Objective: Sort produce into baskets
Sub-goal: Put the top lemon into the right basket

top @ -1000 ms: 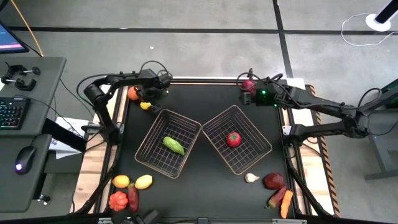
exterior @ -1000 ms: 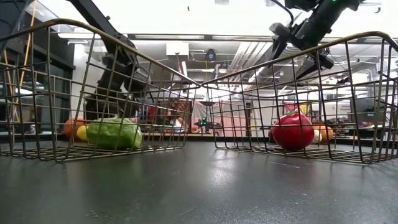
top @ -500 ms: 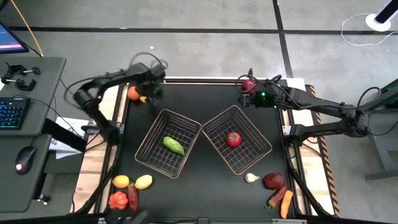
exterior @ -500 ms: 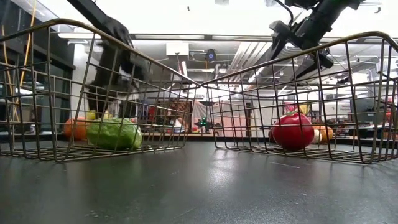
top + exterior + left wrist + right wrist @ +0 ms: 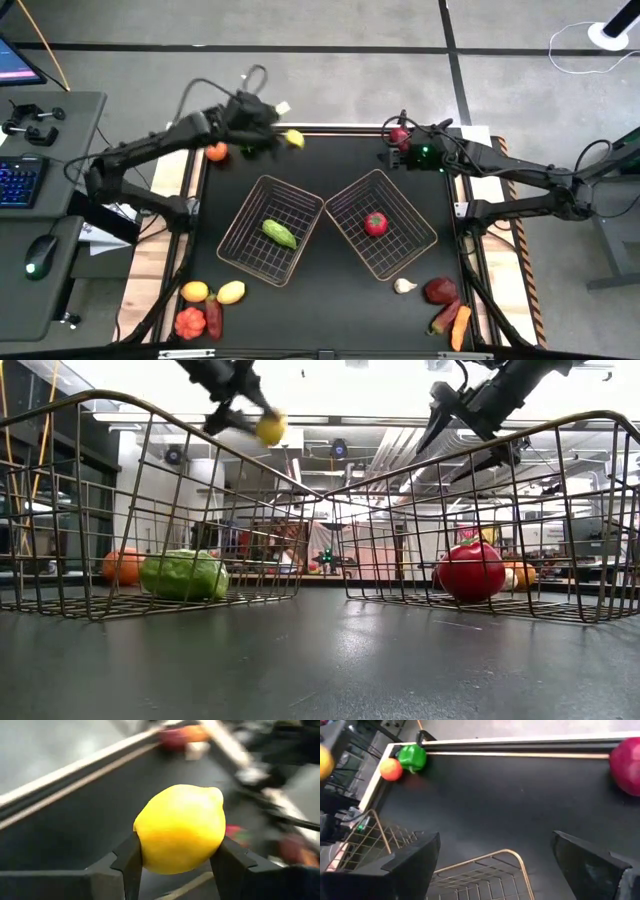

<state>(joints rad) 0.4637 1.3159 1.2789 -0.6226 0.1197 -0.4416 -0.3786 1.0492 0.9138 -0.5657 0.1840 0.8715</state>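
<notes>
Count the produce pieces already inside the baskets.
2: a green vegetable in the left basket, a red fruit in the right basket. Nothing appears hidden.

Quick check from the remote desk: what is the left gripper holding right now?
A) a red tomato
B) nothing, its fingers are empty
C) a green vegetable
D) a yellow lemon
D: the left wrist view shows the left gripper closed on a yellow lemon, pinched between its two dark fingers, and the high view shows that lemon carried near the table's far edge.
</notes>
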